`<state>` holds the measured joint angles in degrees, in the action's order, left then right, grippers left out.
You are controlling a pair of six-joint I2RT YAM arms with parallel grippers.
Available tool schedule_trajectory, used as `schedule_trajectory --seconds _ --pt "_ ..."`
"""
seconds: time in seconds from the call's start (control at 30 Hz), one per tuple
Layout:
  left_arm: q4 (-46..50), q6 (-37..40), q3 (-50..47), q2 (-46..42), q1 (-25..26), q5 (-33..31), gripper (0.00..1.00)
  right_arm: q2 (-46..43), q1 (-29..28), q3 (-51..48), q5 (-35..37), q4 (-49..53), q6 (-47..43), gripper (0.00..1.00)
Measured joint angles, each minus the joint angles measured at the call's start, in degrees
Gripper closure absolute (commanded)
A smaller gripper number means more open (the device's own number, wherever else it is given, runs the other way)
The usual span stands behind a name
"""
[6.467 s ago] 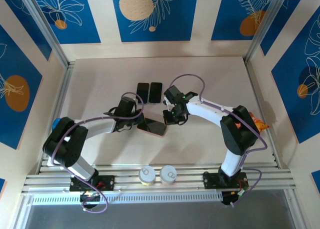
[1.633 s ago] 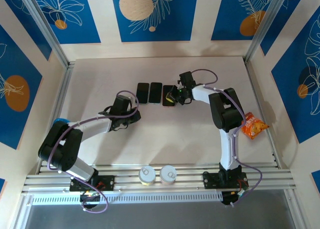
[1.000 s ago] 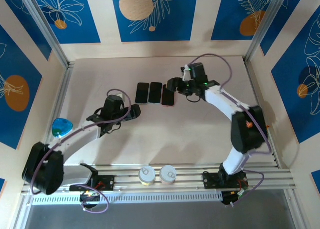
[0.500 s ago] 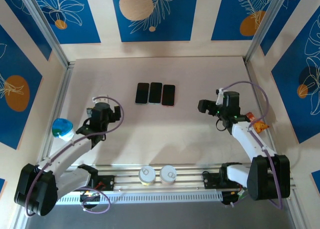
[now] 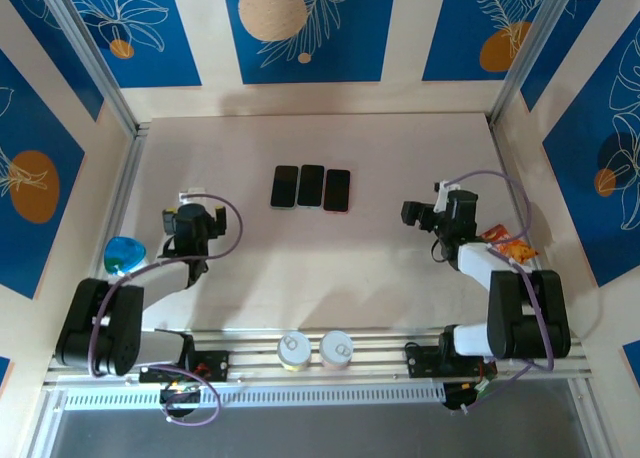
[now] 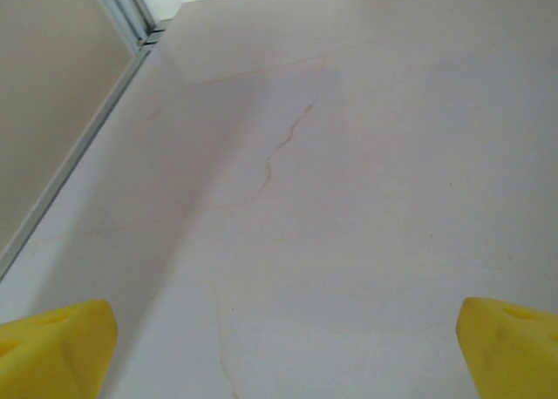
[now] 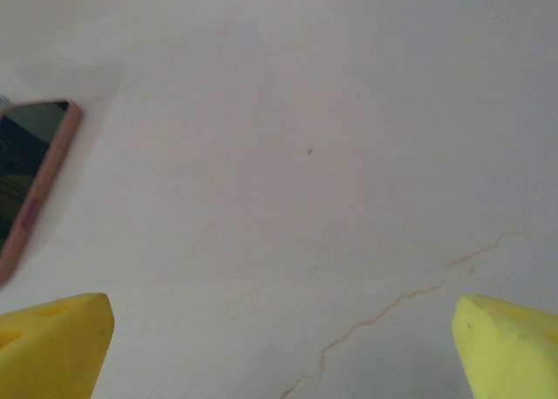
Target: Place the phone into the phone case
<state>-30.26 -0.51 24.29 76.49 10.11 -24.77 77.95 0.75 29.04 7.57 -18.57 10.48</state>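
The black phone (image 5: 337, 190) rimmed by its pinkish case (image 7: 33, 199) lies lengthwise away from the arms at the row's right end, nearer the right gripper (image 5: 412, 214), off to its left; both it and the left gripper (image 5: 188, 218) gape empty.

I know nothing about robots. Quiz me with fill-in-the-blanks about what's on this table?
___ phones lie in a row on the table.
___ cans stand at the near rail.
Both arms' jaws are ___.
The orange snack bag lies on the table's ___ side.
Missing: three; two; open; right.
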Motion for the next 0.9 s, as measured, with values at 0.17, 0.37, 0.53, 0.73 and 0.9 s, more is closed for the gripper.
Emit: schedule_trajectory --seconds 0.17,0.37,0.53,0.73,0.9 --pt "-6.3 1.3 0.1 5.4 -2.1 5.0 0.01 2.5 0.0 -1.7 -1.0 -8.9 -1.7 0.01" --pt "-17.4 2.0 -2.3 11.4 -3.0 9.4 0.01 8.5 0.2 -4.0 -4.3 -21.0 -2.9 0.01" --pt "-22.8 2.2 -5.6 13.0 -3.1 10.5 0.00 9.4 0.2 -5.3 -5.0 -22.9 -3.1 0.01" --pt "-24.0 2.2 -4.8 13.1 -3.4 10.4 0.00 9.4 -0.4 -5.3 -4.3 -24.7 -3.5 0.01" --pt "-24.2 2.2 -4.8 13.1 -3.4 10.4 0.00 9.4 -0.4 -5.3 -4.3 -24.8 -3.6 0.01"
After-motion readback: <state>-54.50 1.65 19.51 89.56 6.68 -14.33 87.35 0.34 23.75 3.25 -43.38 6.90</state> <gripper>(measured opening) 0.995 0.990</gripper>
